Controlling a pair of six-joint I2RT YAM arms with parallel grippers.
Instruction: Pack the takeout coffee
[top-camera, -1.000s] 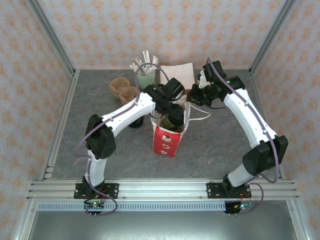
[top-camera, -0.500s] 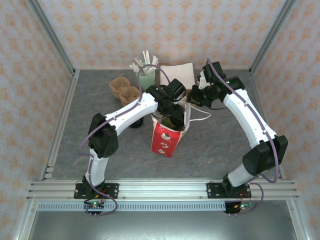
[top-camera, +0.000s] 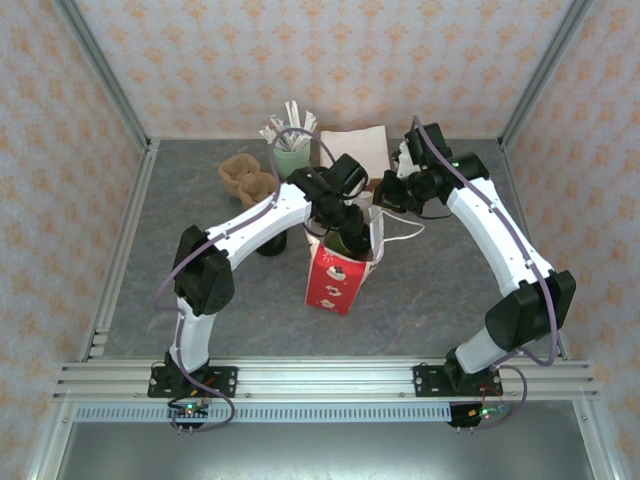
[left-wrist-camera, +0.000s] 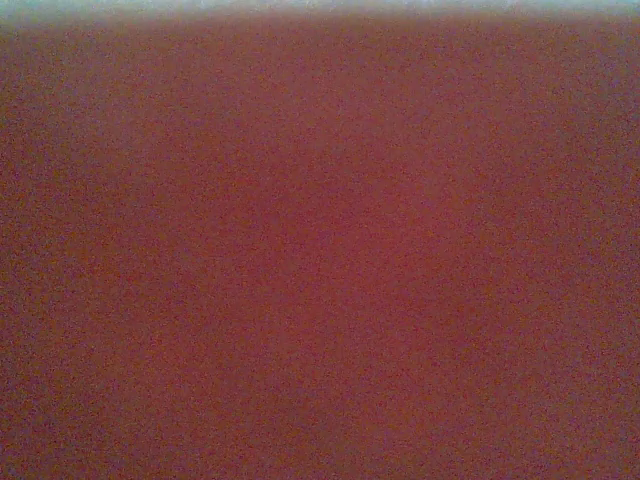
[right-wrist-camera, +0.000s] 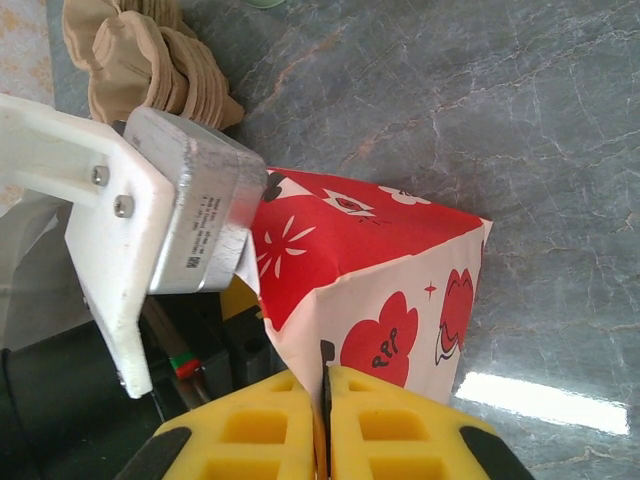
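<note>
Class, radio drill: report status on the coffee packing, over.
Right tool shut on red paper bag rim. Left tool down in bag mouth, jaws hidden. Coffee cup: cannot tell if inside. Over.

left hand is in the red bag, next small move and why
Probably lift the left hand straight up out of the red bag once it has let go: it sits deep in the mouth, and the right hand pinches the rim open.
</note>
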